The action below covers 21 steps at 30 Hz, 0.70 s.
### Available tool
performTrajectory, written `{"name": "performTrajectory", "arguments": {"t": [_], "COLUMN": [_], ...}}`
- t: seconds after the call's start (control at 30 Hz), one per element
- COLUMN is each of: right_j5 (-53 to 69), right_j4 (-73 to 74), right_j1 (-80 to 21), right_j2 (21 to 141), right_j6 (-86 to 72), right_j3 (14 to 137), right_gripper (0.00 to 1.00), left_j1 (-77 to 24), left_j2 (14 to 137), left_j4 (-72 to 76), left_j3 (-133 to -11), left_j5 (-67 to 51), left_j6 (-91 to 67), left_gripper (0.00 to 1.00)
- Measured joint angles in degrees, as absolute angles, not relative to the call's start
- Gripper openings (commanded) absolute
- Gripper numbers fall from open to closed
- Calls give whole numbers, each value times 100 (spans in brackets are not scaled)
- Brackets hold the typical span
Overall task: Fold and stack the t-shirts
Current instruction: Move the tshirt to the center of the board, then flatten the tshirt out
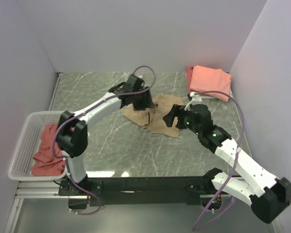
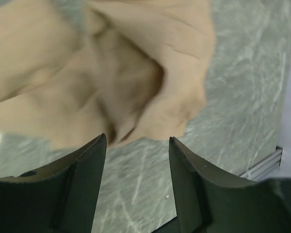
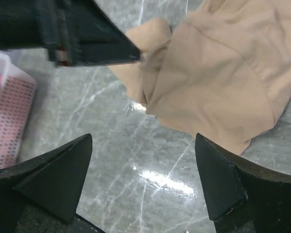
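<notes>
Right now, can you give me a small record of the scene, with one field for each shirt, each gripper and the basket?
tan shirt: crumpled, not folded, mid table
salmon shirt: folded, far right corner
red shirt: bunched inside the basket
basket: white mesh, left edge of the table
left gripper: open, at the tan shirt, nothing between the jaws
right gripper: open, over bare table beside the tan shirt, holding nothing

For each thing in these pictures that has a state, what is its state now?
tan t-shirt: crumpled, unfolded, on the table.
pink t-shirt: folded, at the far right corner.
red t-shirt: bunched in the white basket.
left claw: open, empty, over the tan t-shirt.
right claw: open, empty.
</notes>
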<state>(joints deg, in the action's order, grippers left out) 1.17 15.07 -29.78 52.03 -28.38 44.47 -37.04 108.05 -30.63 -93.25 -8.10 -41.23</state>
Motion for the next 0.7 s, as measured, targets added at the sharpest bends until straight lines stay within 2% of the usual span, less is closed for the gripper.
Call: {"name": "performTrajectory", "arguments": {"t": [0.1,0.13,0.2,0.37,0.57,0.7], "right_j5": [-213,-316,-506,-1041,-1457,-1715], "right_j4": [1505,1505,1500,1500,1247,1133], "right_j1": [-3332,-3422,-3623,-4132,-4515,-4606], "right_j2": [5677,5865,6368,7854,8927,9349], "right_j6": [-2794,-2794,-2803,-2847,-3028,-3175], "right_j3": [4447,4458,4473,4742,5262,5546], "right_gripper": [81,74,69,68,68,68], "left_j1": [-3323,-3168,-2853,-2458,-2287,-2241], "left_j2": [10151,9861,9260,8136,8073,8073], "left_j4": [-2886,-2849,-2718,-2370,-2222,-2193], "left_j3": [-8460,-8195,-7723,-6687,-5734,-5572], "left_j5": [-674,-593,-388,43,-40,-145], "left_j6": [-4331,-4401,-4497,-4700,-4755,-4748], "left_gripper": [55,54,52,51,51,50]}}
